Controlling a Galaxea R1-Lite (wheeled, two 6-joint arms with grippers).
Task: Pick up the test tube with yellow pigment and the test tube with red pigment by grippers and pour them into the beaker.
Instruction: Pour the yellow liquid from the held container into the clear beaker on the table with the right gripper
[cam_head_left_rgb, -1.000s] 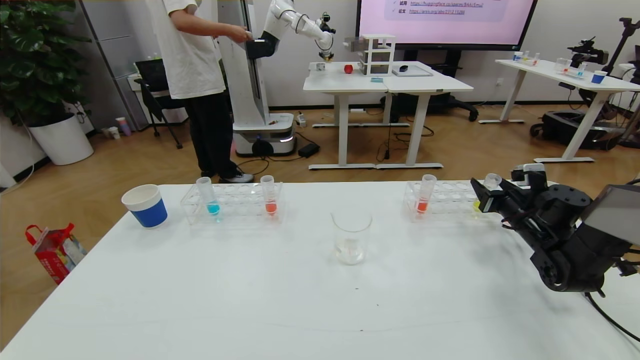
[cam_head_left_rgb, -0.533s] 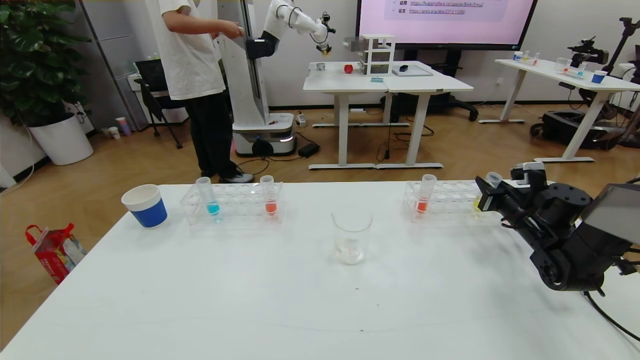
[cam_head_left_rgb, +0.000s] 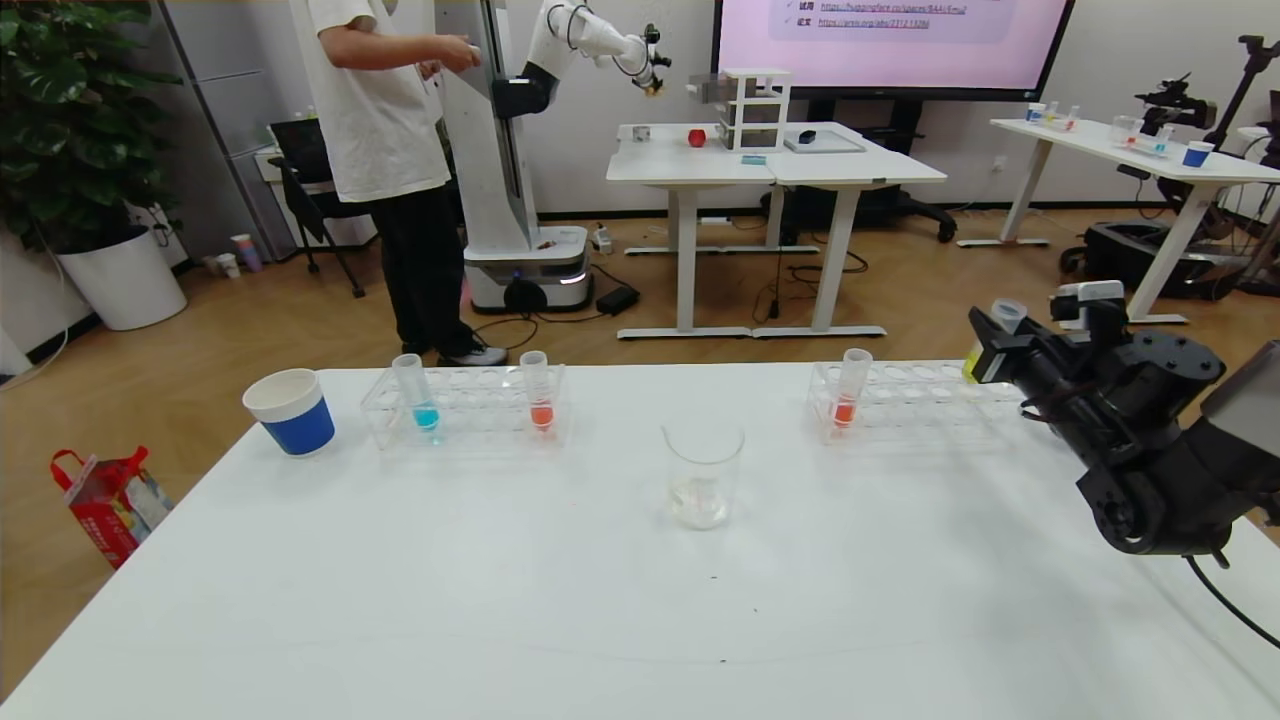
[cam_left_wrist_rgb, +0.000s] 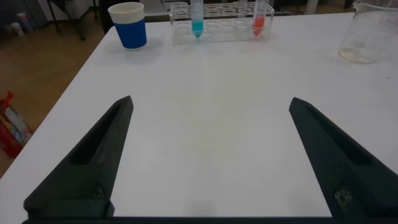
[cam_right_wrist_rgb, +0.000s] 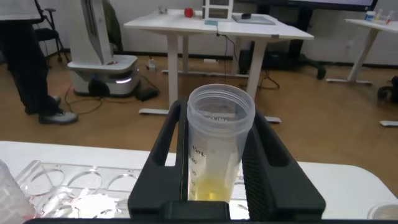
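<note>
Right wrist view: right tool (cam_right_wrist_rgb: 214, 171) clamps the test tube with yellow pigment (cam_right_wrist_rgb: 217, 146), marked "10mL"; left tool (cam_left_wrist_rgb: 211, 155) gapes.

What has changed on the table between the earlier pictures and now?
The right gripper, shut on the test tube with yellow pigment, has lifted it up out of the right-hand rack. The beaker, both red tubes, the blue tube and the paper cup stayed put. The left gripper hangs open over the table.

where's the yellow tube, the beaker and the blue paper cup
yellow tube (cam_right_wrist_rgb: 219, 149): right wrist view, clear wall between the gripper fingers
beaker (cam_head_left_rgb: 703, 478): head view, front glass wall
blue paper cup (cam_head_left_rgb: 293, 414): head view, blue side band
</note>
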